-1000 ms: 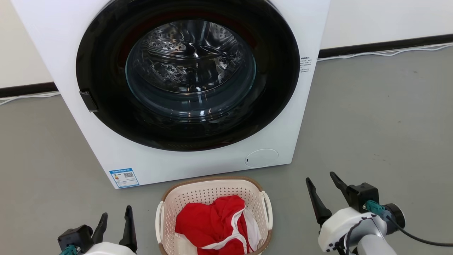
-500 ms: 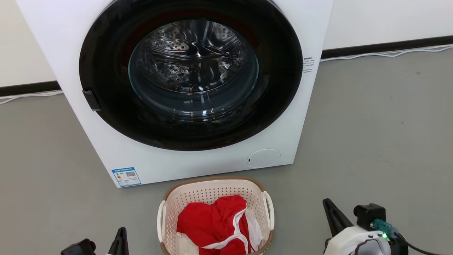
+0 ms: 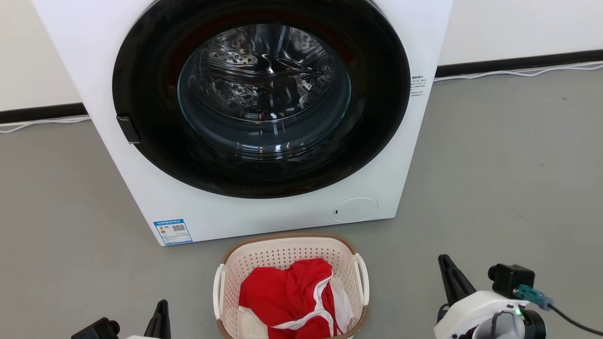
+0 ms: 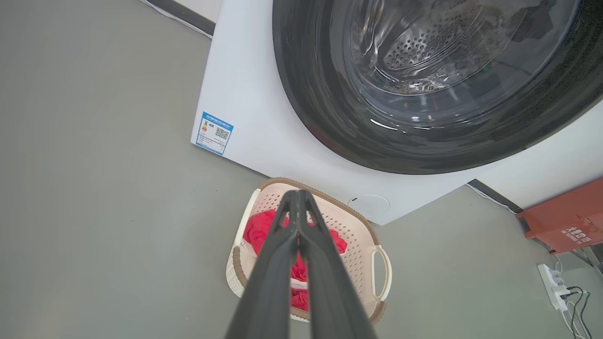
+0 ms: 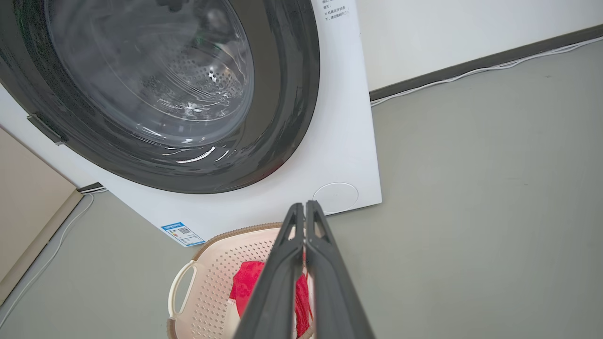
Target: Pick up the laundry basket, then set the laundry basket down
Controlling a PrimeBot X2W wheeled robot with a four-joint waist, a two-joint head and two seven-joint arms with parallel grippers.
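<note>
The laundry basket (image 3: 287,237) stands on the grey floor just in front of the washing machine, cream-white and perforated, with a brown rim and white loop handles. A red and white garment (image 3: 282,296) lies inside it. My left gripper (image 3: 161,311) sits low to the basket's left and my right gripper (image 3: 446,266) low to its right, both apart from it. In the left wrist view the left gripper (image 4: 297,197) has its fingers pressed together above the basket (image 4: 355,230). In the right wrist view the right gripper (image 5: 304,208) is likewise shut, holding nothing, over the basket (image 5: 207,282).
The white washing machine (image 3: 118,70), its round glass door closed, rises right behind the basket. A white cable (image 3: 518,72) runs along the wall's dark skirting. A red box (image 4: 565,216) and a power strip (image 4: 552,285) lie to the machine's right. Open floor lies on both sides.
Both grippers went from open to shut and dropped toward the bottom of the head view. The head camera shifted a little. The basket stayed where it was.
</note>
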